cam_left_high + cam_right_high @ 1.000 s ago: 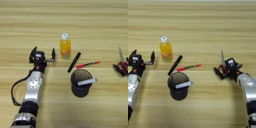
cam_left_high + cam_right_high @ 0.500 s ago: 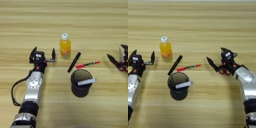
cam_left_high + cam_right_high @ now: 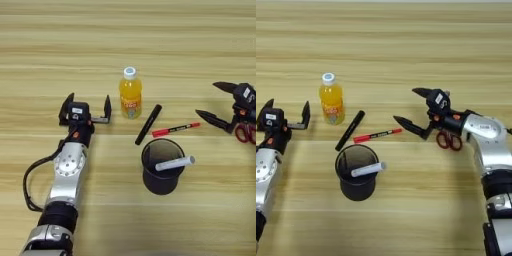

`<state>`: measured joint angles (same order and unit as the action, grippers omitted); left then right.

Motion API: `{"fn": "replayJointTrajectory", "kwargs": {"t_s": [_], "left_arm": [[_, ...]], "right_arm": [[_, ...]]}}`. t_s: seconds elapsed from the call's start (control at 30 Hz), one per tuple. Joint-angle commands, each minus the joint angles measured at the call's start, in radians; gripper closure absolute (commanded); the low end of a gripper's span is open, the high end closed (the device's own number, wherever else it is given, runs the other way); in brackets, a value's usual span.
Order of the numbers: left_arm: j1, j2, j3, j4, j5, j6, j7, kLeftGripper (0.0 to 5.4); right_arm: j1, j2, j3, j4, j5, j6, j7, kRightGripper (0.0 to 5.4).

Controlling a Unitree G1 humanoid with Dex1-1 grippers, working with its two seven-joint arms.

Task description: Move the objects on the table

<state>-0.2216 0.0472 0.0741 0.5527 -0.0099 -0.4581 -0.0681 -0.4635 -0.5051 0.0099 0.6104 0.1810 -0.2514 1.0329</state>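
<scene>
Here, right gripper (image 3: 415,107) spread wide beside pen (image 3: 377,134), scissors (image 3: 449,140) beneath, left gripper (image 3: 85,104) open, empty.

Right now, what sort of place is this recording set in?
Probably a test bench for a robot rather than a home: a bare wooden table with only a few things laid out, such as a juice bottle, a cup and scissors.

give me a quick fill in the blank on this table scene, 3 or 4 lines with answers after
1. The pale grey marker sticks out of the black ____.
2. The orange-juice bottle has a ____ cap.
3. The thin red pen lies just right of the black ____, on the table.
4. The right gripper has its fingers spread ____, with the red-handled scissors beside it; the left gripper is left of the bottle.

Answers: cup; white; marker; open
</scene>
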Motion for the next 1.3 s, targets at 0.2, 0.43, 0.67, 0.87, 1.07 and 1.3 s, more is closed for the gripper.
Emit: {"fn": "replayJointTrajectory", "kwargs": {"t_s": [0.2,0.43,0.67,0.87,1.07,1.3], "left_arm": [[-0.012,-0.007,0.0,0.007,-0.007,-0.002,0.006,0.0],[-0.012,-0.008,0.0,0.007,-0.007,-0.002,0.007,0.0],[-0.007,-0.011,-0.002,-0.001,-0.004,-0.001,0.008,0.0],[0.0,-0.015,-0.004,-0.01,-0.001,0.0,0.01,0.0],[0.003,-0.019,-0.006,-0.015,0.002,0.001,0.012,0.0],[0.005,-0.019,-0.008,-0.018,0.003,0.001,0.013,0.0]], "right_arm": [[-0.15,-0.014,0.059,0.206,-0.064,-0.064,0.139,0.04],[-0.187,0.014,0.109,0.31,-0.133,-0.106,0.148,0.04],[-0.201,0.033,0.144,0.392,-0.205,-0.137,0.105,0.04],[-0.225,0.057,0.171,0.468,-0.266,-0.163,0.046,0.04],[-0.235,0.08,0.184,0.512,-0.302,-0.188,0.001,0.04],[-0.234,0.095,0.2,0.556,-0.342,-0.206,-0.048,0.81]]}}
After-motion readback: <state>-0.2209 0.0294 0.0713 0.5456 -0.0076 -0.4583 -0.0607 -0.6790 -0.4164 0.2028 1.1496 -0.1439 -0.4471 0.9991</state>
